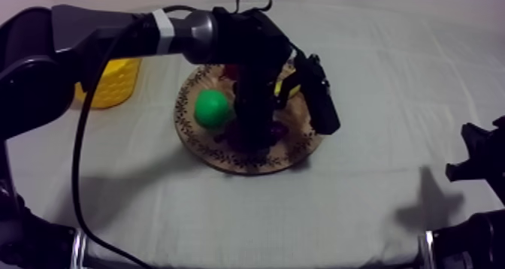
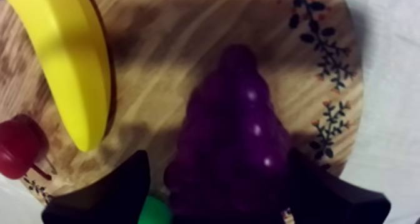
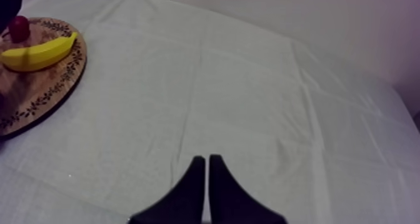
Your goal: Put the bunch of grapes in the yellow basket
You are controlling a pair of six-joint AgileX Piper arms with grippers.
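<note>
Grapes [image 2: 240,126] lie on the board [image 2: 187,26], right of the round green object [image 1: 212,109]. The left hand [image 2: 219,167] is down over them, fingers [image 2: 125,189] spread to either side of the bunch. A gap at one side suggests they are not yet squeezed shut. This straddle sets up a lift to the basket [image 1: 113,83] at far left. The banana [image 2: 69,57] lies clear. The right hand [image 3: 207,167] is closed on nothing over the table [image 3: 262,82], out of the way.

No readable text, label, brand, number or sign. Wooden board [image 2: 325,114] rim: leaf pattern only, no lettering.
</note>
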